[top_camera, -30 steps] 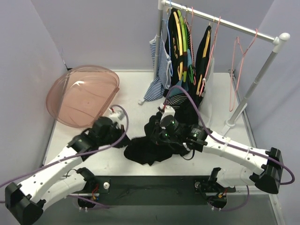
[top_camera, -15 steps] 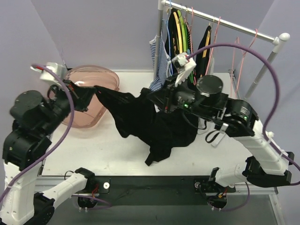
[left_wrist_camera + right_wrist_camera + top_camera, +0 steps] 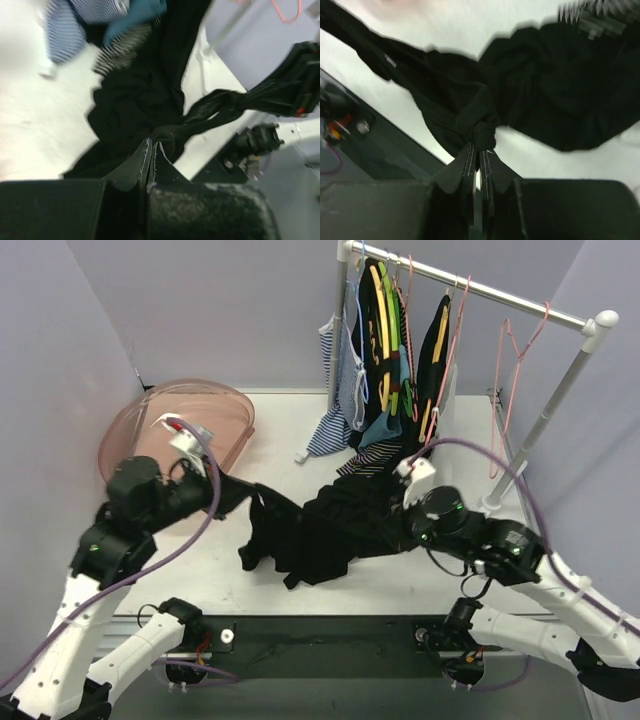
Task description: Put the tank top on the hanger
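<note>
The tank top (image 3: 290, 537), a soft, matte black piece bunched into ropey folds, sags over the white table (image 3: 275, 430) in front of the clothes rail (image 3: 500, 295), stretched between two grippers. The left gripper (image 3: 151, 150) is clamped on one twisted black band of it, and the right gripper (image 3: 480, 152) is pinched shut on a knotted fold of the same fabric. One bare hanger (image 3: 515, 370), thin pink wire in a triangle, hangs alone near the rail's right end. Left of it hang crowded garments, among them one blue-and-white striped top (image 3: 335, 420). One translucent pink rounded basin (image 3: 200, 425) sits well left of the rail.
</note>
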